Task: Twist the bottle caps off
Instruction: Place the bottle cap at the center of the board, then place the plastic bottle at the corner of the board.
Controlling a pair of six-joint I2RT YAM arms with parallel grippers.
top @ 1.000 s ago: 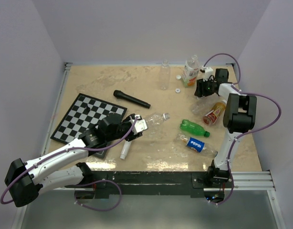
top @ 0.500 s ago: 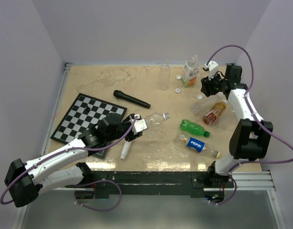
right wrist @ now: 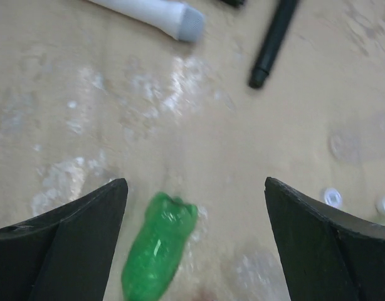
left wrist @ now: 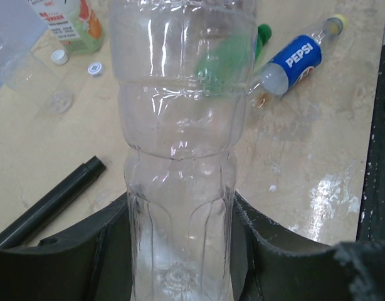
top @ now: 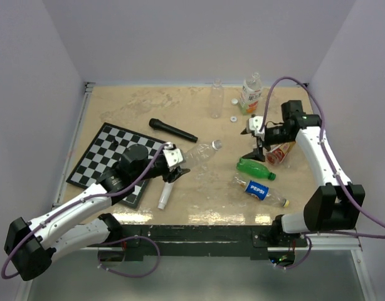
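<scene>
Left fingers [left wrist: 98, 251] are clenched on the lower body of the clear ribbed plastic bottle [left wrist: 180, 125]. Right fingers [right wrist: 318, 238] are spread wide and empty over the base end of the lying green plastic bottle [right wrist: 158, 251], whose green cap [top: 272, 176] points right, away from them. Closing here would grab only air, and the unheld bottle could roll. Two white screw caps [top: 234, 100] lie loose on the far surface [top: 130, 106]

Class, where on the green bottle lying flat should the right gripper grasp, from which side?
Likely take the green bottle at mid-body, from above, the open right gripper straddling its width. It lies on its side, both curved flanks exposed; this leaves the neck free.
</scene>
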